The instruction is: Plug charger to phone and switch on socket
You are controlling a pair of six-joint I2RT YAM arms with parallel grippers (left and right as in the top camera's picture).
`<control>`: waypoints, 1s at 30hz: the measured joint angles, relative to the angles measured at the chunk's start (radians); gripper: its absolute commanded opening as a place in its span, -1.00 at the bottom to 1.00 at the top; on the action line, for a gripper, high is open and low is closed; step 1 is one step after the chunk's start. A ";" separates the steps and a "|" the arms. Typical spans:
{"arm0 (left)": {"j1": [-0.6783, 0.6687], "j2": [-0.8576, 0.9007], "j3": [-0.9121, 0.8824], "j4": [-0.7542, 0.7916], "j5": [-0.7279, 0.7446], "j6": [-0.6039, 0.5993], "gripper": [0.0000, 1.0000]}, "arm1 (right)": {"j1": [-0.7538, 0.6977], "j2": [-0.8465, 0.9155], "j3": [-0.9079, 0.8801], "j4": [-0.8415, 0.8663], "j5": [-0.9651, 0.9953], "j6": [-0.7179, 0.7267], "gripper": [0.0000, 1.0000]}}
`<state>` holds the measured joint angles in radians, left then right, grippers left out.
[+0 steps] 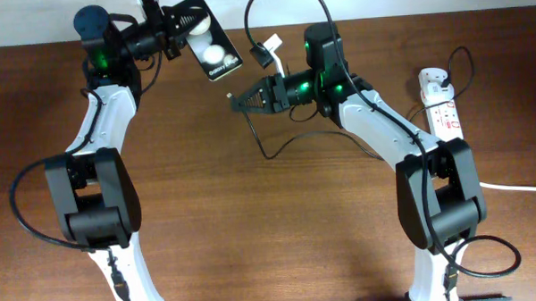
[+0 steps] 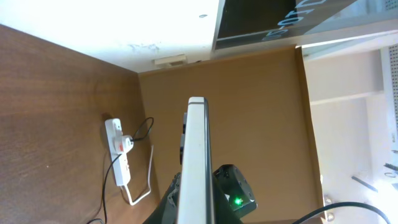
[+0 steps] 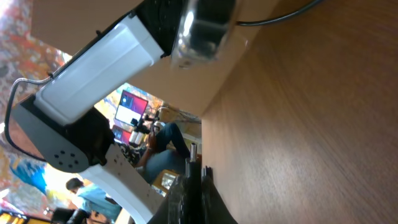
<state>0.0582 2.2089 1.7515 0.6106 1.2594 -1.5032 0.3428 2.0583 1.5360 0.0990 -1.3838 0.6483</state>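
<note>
My left gripper (image 1: pixel 176 33) is shut on the phone (image 1: pixel 213 47) and holds it off the table at the back, screen up with two white spots. In the left wrist view the phone (image 2: pixel 196 155) shows edge-on. My right gripper (image 1: pixel 239 102) is shut on the charger's plug tip (image 1: pixel 228 96), a little below and right of the phone and apart from it. The black cable (image 1: pixel 266 153) loops over the table. In the right wrist view the shut fingers (image 3: pixel 198 186) hold the tip (image 3: pixel 193 152). The socket (image 1: pixel 443 109) lies at the far right with the white adapter (image 1: pixel 433 76) plugged in.
The socket's thick white cord (image 1: pixel 520 186) runs off the right edge. The socket (image 2: pixel 119 158) and adapter (image 2: pixel 125 144) also show in the left wrist view. The left arm's white link (image 3: pixel 99 62) fills the upper left of the right wrist view. The table is brown wood.
</note>
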 measured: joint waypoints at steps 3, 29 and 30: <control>0.000 0.000 0.000 0.000 -0.011 0.011 -1.00 | 0.000 0.000 0.000 0.011 0.032 0.040 -0.92; 0.011 0.002 -0.001 0.056 -0.045 0.023 -1.00 | -0.048 0.000 0.000 0.149 0.090 0.146 -0.92; 0.008 0.002 -0.001 0.056 -0.045 0.023 -1.00 | -0.048 0.000 0.000 0.157 0.092 0.154 -0.92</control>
<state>0.0658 2.2108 1.7504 0.6662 1.2148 -1.4803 0.2951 2.0583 1.5360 0.2558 -1.2919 0.8028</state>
